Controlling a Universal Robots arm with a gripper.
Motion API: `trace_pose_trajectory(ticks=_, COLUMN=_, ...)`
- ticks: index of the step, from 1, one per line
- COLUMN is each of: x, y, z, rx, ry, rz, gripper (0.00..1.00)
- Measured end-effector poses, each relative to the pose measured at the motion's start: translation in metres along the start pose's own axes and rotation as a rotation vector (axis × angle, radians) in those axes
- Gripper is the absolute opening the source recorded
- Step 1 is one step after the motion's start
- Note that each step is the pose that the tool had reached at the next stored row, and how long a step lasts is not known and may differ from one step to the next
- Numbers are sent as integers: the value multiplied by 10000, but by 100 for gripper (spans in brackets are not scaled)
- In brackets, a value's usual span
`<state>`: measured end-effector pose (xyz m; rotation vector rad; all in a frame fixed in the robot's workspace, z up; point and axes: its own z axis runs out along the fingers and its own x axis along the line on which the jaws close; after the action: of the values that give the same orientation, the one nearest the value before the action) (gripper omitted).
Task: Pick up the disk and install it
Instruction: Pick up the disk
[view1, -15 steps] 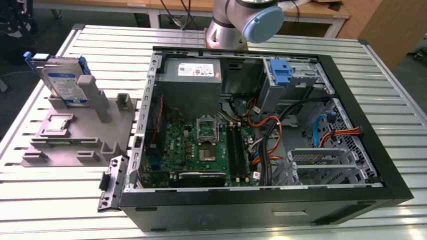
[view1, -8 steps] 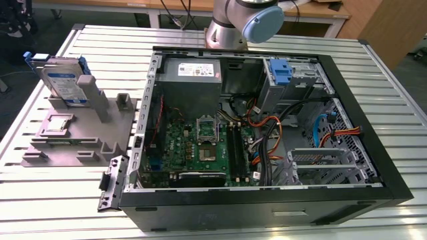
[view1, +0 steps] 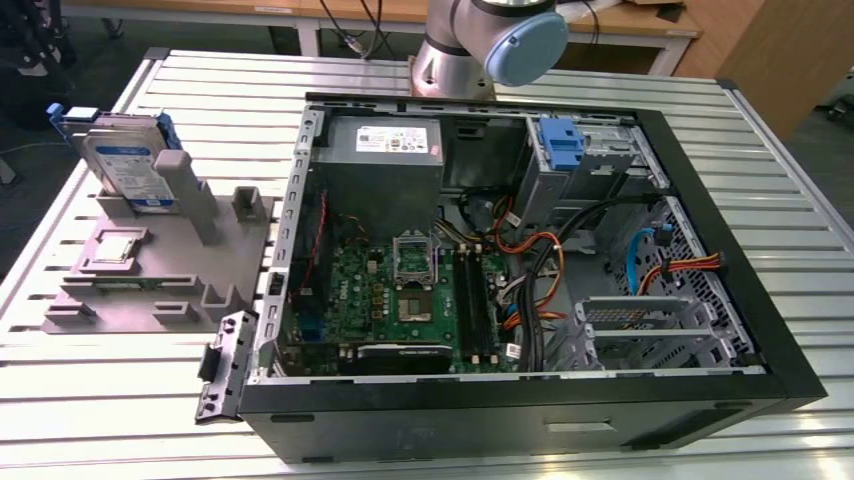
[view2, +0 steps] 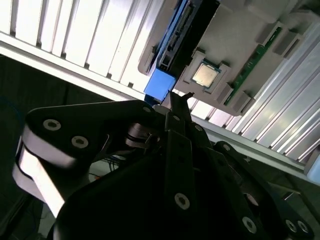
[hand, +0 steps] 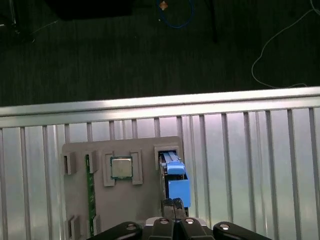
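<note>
Disk (view1: 130, 165) upright in grey holder (view1: 167, 268) slot, top edge free; gripper (hand: 173, 203) above holder, pinched narrow, holding nothing.

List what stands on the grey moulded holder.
The silver-grey disk with blue rails stands on end in a slot, beside a square silver chip and a green circuit strip. The slot hides the disk's lower end.

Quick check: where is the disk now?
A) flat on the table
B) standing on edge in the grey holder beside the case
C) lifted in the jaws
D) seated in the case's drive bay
B: the disk stands on edge in the grey holder, to the exterior view's left of the case.
</note>
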<state>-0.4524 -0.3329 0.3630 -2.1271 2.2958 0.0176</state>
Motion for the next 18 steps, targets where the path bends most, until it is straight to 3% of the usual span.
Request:
trace_pose_trajectory(ticks=8, x=0, y=0, z=5, rx=-1, ry=0, rz=-167, gripper=11)
trace_pose_trajectory(ticks=10, x=0, y=0, z=5, rx=-1, ry=0, rz=-168, gripper=16)
trace_pose_trajectory(ticks=12, x=0, y=-2, z=14, rx=1, ry=-6, rz=-168, gripper=29)
trace_pose_trajectory(ticks=13, x=1, y=-2, z=24, rx=0, ry=-20, rz=-169, gripper=29)
trace_pose_trajectory(ticks=15, x=1, y=-3, z=47, rx=-6, ry=-74, rz=-169, gripper=41)
trace_pose_trajectory(ticks=16, x=1, y=-3, z=58, rx=-10, ry=-128, rz=-170, gripper=41)
trace_pose_trajectory(ticks=18, x=1, y=-5, z=85, rx=-16, ry=-215, rz=-169, gripper=53)
